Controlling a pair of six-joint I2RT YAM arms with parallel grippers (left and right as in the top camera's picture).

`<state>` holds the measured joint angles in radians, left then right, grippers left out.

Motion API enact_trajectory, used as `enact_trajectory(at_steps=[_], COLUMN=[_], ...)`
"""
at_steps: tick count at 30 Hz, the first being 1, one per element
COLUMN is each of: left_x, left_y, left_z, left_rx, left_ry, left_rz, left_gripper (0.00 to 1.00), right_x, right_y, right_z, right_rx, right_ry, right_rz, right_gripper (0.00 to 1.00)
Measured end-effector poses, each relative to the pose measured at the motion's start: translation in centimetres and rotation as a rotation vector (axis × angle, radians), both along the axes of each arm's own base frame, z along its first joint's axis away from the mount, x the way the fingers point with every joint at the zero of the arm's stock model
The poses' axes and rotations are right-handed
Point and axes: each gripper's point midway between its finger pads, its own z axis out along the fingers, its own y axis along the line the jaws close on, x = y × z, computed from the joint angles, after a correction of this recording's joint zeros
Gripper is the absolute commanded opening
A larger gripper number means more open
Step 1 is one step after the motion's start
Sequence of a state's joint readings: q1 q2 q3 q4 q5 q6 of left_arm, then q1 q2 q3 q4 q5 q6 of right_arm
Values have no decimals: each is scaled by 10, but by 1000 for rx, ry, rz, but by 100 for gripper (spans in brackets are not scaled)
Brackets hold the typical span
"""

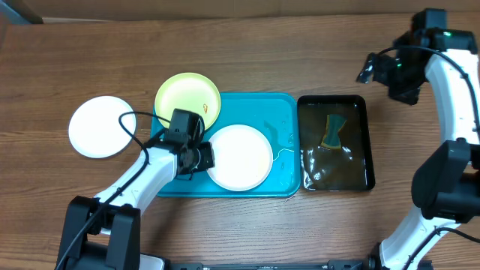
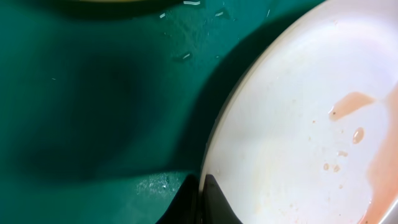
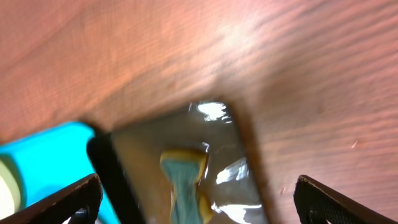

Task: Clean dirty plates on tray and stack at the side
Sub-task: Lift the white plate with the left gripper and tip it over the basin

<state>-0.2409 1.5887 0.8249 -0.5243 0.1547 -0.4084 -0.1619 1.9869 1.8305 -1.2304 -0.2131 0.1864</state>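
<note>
A white plate (image 1: 240, 156) lies on the turquoise tray (image 1: 277, 112). My left gripper (image 1: 202, 156) is at its left rim. In the left wrist view the gripper (image 2: 202, 199) is shut on that rim, one finger inside the plate (image 2: 298, 124) and one outside over the tray (image 2: 93, 93). The plate carries orange-pink smears and specks. A yellow-green plate (image 1: 187, 97) rests over the tray's far left corner. Another white plate (image 1: 97, 126) sits on the table to the left. My right gripper (image 1: 373, 69) hangs open high at the far right, holding nothing (image 3: 198, 186).
A black tray (image 1: 334, 98) of brownish water stands right of the turquoise tray, with a teal and yellow sponge (image 1: 332, 131) lying in it. The right wrist view looks down on that sponge (image 3: 185, 180) and black tray (image 3: 106, 162). Bare wood surrounds both trays.
</note>
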Motion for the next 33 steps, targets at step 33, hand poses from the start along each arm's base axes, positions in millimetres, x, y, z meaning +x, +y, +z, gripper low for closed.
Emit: enact_trajectory(at_steps=[33], left_x=[62], left_y=[-160], left_z=[203], left_rx=[350], left_ry=[-731], left_rz=[-324], left_gripper=[4], right_x=[15], right_y=[-11], right_z=[4], right_rx=[-11], right_ry=[-66], right_rz=[-19], right_gripper=[100])
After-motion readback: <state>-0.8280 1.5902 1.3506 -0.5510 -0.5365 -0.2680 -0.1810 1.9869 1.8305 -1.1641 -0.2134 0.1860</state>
